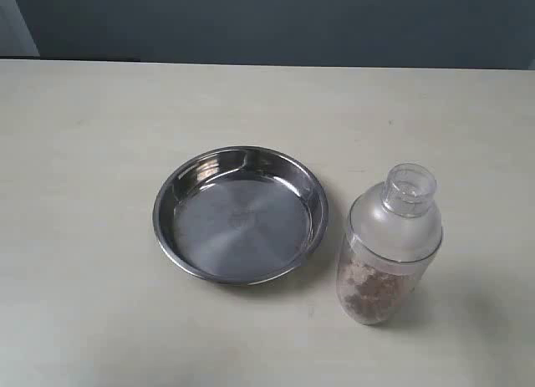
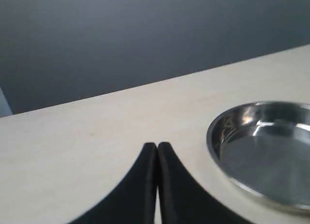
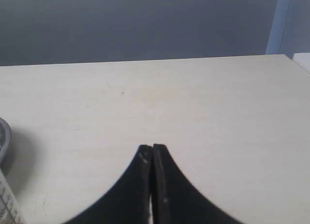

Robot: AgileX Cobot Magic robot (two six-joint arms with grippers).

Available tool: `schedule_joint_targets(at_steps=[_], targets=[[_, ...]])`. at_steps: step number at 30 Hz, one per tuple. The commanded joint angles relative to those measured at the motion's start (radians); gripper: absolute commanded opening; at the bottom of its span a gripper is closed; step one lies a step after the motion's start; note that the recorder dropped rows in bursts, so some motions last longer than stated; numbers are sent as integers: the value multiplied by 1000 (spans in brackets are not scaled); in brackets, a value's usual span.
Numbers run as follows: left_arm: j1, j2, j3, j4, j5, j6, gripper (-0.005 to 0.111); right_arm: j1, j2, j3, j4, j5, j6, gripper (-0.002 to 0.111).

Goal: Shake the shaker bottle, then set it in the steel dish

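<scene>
Shaker bottle (image 1: pixel 389 245) beside steel dish (image 1: pixel 240 214), pale table (image 1: pixel 84 153), grey wall (image 1: pixel 292 23), left hand (image 2: pixel 158 145) and right hand (image 3: pixel 152 147) pressed together

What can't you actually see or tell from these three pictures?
Exterior view: neither arm shows, so where the left claw and right claw hang is unknown.
Right wrist view: only a corner sliver of the shaker bottle shows.
Left wrist view: the frame edge cuts off the steel dish; no shaker bottle.

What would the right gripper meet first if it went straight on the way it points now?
Probably only bare table. The right gripper, jaws shut, points across it toward its far edge; the steel dish lies off to the side of that line. Depth is unclear.
</scene>
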Motion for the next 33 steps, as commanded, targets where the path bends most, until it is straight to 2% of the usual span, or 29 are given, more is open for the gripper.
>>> schedule_joint_targets(at_steps=[1,6,10,16,19,22,26,28,30,33], targets=[[-5,-4,3,-256,-81,-49,0,5,-4,2,-2,-12,-1,-1],[-5,-4,3,-333,-124,-48,0,5,-4,2,-2,-12,-1,-1],[-5,-4,3,-519,-141,-48,0,5,-4,2,-2,-12,-1,-1],[-8,-4,-6,-568,-195,-46,0,5,-4,2,-2,-12,-1,-1],[-38,-4,-117,-553,-201,-40,0,5,-4,2,-2,-12,-1,-1],[-84,85,-243,-420,-199,-33,0,5,-4,2,-2,-12,-1,-1],[-162,364,-375,-238,-317,-39,0,5,-4,2,-2,-12,-1,-1],[-220,501,-439,-109,-377,-102,0,5,-4,2,-2,-12,-1,-1],[-295,641,-486,116,-446,-244,0,5,-4,2,-2,-12,-1,-1],[-396,818,-482,455,-599,-452,0,5,-4,2,-2,-12,-1,-1]])
